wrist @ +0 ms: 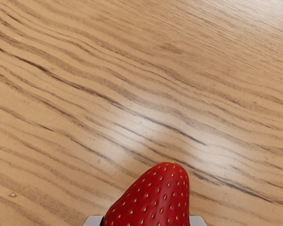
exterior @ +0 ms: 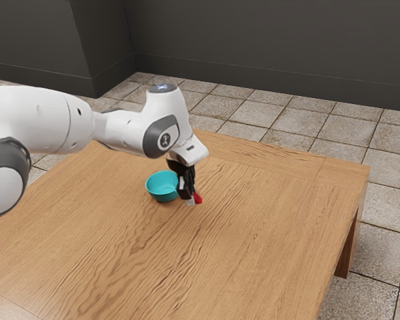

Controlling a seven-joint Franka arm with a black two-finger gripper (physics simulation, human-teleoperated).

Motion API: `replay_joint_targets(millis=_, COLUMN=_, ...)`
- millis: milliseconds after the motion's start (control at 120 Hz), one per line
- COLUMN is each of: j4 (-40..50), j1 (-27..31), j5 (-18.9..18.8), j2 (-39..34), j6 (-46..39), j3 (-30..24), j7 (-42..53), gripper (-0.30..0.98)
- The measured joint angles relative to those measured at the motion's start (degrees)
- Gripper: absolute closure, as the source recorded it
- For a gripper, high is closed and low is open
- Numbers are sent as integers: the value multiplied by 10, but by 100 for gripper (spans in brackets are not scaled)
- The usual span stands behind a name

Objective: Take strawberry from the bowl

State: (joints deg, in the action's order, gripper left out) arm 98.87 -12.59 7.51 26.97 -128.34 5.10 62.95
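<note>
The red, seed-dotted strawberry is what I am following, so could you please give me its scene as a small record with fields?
object: red, seed-dotted strawberry
held by: black two-finger gripper, a finger against each side
container: round teal bowl, upright
strawberry and bowl: strawberry out of the bowl, toward the exterior view's right
surface: brown wood-grained table
clearance above table: cannot tell
task state: strawberry taken from the bowl
</note>
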Motion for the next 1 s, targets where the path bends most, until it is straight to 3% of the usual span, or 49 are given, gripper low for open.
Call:
replay_joint_targets(millis=192, j4=-35, j1=1, j5=0, j2=40, j6=-2, j3=0, j7=-10, gripper=56)
replay_joint_targets(millis=308, j4=-38, j1=1, j5=1, j2=37, j6=-1, j3=0, j7=-13, gripper=34)
replay_joint_targets(millis=425, j4=-35, j1=2, j5=1, j2=22, j6=0, j3=0, j7=-16, gripper=20)
replay_joint_targets(millis=667, j4=-22, j1=8, j5=1, j2=-208, j6=116, j3=31, j7=-70, gripper=6)
replay_joint_targets(millis=758, j4=-26, j1=27, j5=-26, j2=-283, j6=200, j3=37, j7=-100, gripper=4)
replay_joint_targets(millis=900, j4=-31, j1=44, j5=-63, j2=-338, j6=318, j3=40, j7=-159, gripper=2)
replay_joint_targets(millis=1000, j4=-33, j1=26, j5=-58, j2=-345, j6=372, j3=41, j7=-221, gripper=1)
